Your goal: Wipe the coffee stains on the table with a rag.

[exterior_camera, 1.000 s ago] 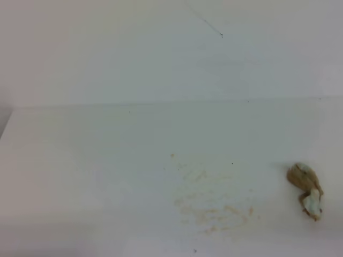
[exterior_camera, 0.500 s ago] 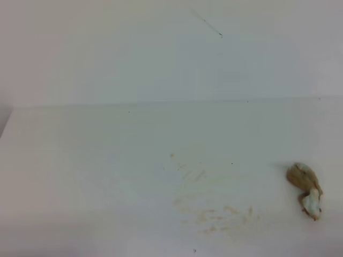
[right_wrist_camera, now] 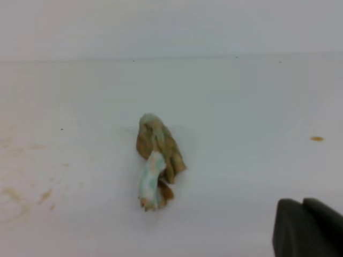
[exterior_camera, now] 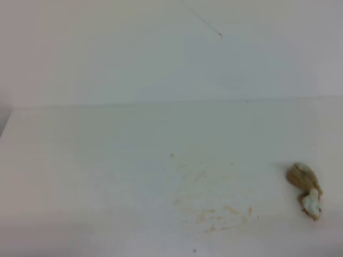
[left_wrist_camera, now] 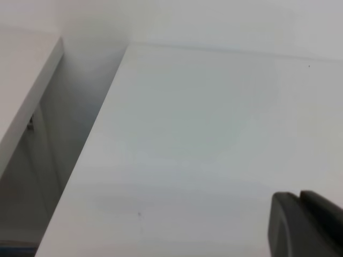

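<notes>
The smooth white table [exterior_camera: 80,160] carries faint tan coffee stains [exterior_camera: 214,206], smeared near its front middle. Well to their right lies the rag [exterior_camera: 306,190], a lumpy brown-blotched bundle, untouched. The right gripper [right_wrist_camera: 308,227] is closed, empty; the left gripper [left_wrist_camera: 305,225] shows only a dark corner, its state unclear.

A plain white wall [exterior_camera: 161,53] stands behind, marked by 1 thin dark line [exterior_camera: 206,24].

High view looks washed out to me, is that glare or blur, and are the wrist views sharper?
Exterior high: soft and low in contrast, coffee stains faint, rag edges fuzzy, no hard glare. Right wrist: rag clearer, soft shadow beside it. Left wrist: only bare table, evenly lit, slightly blurred.
</notes>
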You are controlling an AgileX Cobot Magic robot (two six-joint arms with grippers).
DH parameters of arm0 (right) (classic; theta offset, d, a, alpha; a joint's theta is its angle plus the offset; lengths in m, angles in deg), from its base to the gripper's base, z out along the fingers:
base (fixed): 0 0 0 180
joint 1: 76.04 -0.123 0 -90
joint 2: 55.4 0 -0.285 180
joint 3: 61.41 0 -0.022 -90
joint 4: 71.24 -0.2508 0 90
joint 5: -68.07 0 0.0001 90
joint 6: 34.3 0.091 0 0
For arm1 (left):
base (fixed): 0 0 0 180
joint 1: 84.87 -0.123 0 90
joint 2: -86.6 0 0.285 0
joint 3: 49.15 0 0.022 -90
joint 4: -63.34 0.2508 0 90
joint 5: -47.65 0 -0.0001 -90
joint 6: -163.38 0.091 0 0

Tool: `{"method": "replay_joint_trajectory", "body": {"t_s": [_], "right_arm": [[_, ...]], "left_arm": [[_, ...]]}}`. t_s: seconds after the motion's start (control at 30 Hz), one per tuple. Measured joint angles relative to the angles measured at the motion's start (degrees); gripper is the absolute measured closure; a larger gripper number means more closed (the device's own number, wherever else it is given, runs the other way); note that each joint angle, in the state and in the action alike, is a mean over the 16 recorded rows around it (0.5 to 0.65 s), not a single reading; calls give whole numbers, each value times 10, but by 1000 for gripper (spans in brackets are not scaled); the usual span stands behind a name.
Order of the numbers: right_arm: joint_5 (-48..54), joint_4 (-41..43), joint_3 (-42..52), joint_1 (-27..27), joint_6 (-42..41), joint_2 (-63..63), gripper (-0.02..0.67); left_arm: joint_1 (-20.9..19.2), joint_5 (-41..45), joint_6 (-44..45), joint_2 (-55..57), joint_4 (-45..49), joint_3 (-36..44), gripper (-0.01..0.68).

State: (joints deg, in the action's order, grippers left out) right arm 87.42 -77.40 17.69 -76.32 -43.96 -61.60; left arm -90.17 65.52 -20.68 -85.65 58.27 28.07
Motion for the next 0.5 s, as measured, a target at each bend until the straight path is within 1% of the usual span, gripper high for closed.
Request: {"method": "replay_joint_trajectory", "body": {"t_s": [0.2,0.5], "right_arm": [[-12,49,1,0,51,0,649],[-26,60,2,0,58,0,649]], "left_arm": [[0,0,0,0,0,0,675],[0,0,0,0,0,0,675]]}}
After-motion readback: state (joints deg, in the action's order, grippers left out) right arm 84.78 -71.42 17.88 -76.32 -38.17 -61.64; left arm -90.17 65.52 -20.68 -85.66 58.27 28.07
